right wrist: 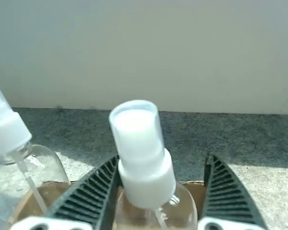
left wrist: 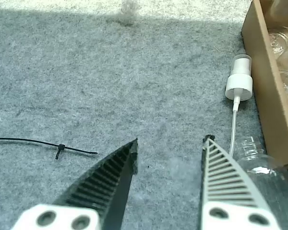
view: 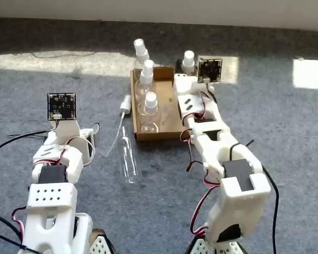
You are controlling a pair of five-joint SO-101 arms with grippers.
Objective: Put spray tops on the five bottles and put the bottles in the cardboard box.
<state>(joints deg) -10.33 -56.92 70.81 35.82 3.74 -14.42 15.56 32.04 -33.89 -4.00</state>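
The cardboard box [view: 167, 129] lies in the middle of the carpet. Three clear bottles with white spray tops [view: 150, 103] [view: 147, 71] [view: 141, 50] stand along its left side. My right gripper [view: 186, 76] [right wrist: 163, 160] is at the box's far right corner, part open around a fourth topped bottle [view: 188, 61] [right wrist: 141, 148] that tilts slightly between its fingers. A topless bottle [view: 128, 159] [left wrist: 261, 170] lies on the carpet left of the box. A loose spray top [view: 125, 104] [left wrist: 239, 84] with its tube lies just beyond that bottle's neck. My left gripper [left wrist: 172, 140] [view: 90, 142] hangs open over the carpet beside the lying bottle.
A black cable tie [left wrist: 60, 147] lies on the carpet near my left gripper. The box's side wall [left wrist: 264, 81] runs close to the loose spray top. A neighbouring topped bottle [right wrist: 9, 139] stands next to the one between my right gripper's fingers. A pale wall [right wrist: 144, 48] rises behind the carpet.
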